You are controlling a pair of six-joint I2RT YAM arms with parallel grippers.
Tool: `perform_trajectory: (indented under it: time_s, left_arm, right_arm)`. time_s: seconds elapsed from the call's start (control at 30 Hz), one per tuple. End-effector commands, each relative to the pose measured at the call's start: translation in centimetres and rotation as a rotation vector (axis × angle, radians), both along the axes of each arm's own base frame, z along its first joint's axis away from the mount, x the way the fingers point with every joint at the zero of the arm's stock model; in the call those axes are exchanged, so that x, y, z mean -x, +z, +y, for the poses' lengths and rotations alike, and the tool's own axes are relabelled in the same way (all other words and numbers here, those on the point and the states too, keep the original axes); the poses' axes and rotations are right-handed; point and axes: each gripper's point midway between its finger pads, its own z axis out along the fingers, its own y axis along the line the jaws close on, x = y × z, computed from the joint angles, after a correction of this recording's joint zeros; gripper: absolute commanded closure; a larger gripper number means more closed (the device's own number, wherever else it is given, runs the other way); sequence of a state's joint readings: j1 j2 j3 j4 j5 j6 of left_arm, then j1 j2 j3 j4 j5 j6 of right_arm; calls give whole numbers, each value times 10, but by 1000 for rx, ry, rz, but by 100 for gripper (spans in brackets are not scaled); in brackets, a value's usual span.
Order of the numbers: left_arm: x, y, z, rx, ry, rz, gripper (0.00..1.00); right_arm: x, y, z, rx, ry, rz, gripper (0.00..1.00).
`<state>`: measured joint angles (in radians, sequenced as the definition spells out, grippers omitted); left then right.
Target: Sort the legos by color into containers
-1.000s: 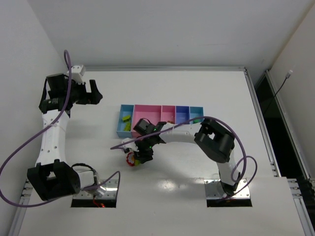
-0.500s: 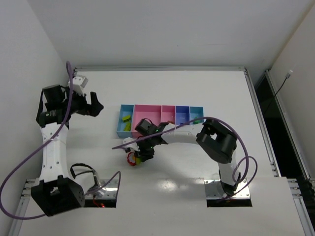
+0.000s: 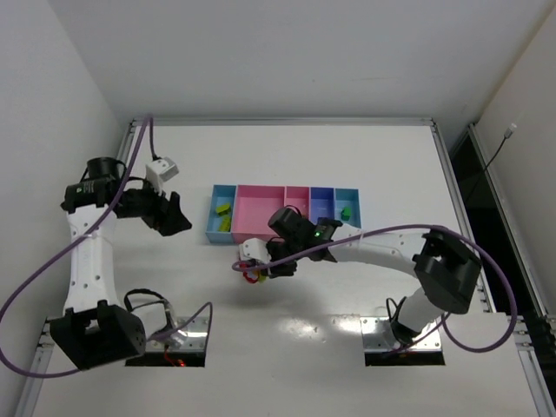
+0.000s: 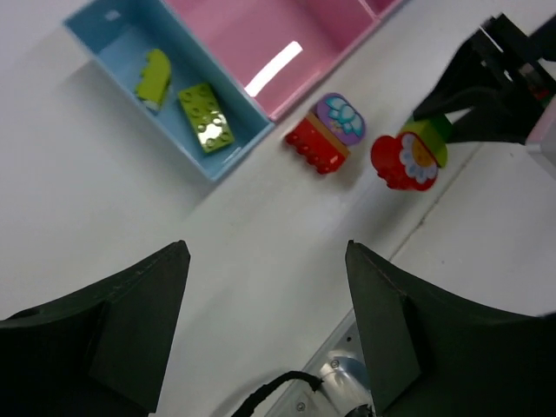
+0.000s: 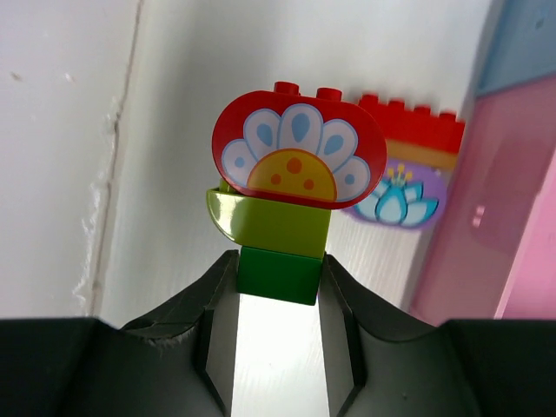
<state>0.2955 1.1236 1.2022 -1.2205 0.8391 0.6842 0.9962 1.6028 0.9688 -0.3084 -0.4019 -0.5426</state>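
Jaws of our right gripper [image 5: 278, 263] are closed on the green brick [image 5: 278, 280] at the base of a small stack. A lime curved piece [image 5: 261, 221] and a red flower-printed rounded brick [image 5: 298, 148] sit above it, just in front of the wide pink bin [image 5: 458, 252]. Beside it lies a red, orange and purple stack [image 4: 328, 132]. Our left gripper [image 4: 265, 256] hangs wide open and empty above the table [image 4: 104, 200]. Two lime bricks [image 4: 206, 117] lie in the light blue end bin [image 4: 117, 39].

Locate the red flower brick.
In the right wrist view, the red flower brick tops the lime-and-green stack in the right claw, near the wide pink bin.
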Motion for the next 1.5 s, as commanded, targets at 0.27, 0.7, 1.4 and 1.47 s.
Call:
perform_trajectory:
  time_s: [0.27, 0.7, 1.4, 1.47]
  left_arm:
    - [29, -10, -113, 195, -464, 248, 1]
    - [17, -40, -111, 347, -419, 404, 0]
    - [18, -37, -119, 574, -387, 456, 0]
    - [16, -39, -116, 565, -382, 445, 0]
  right_arm:
    - [-58, 46, 7, -148, -173, -349, 100]
    - [-51, 100, -7, -329, -260, -459, 100]
    - [-57, 120, 40, -409, -284, -459, 100]
    - [-57, 120, 40, -409, -284, -459, 100]
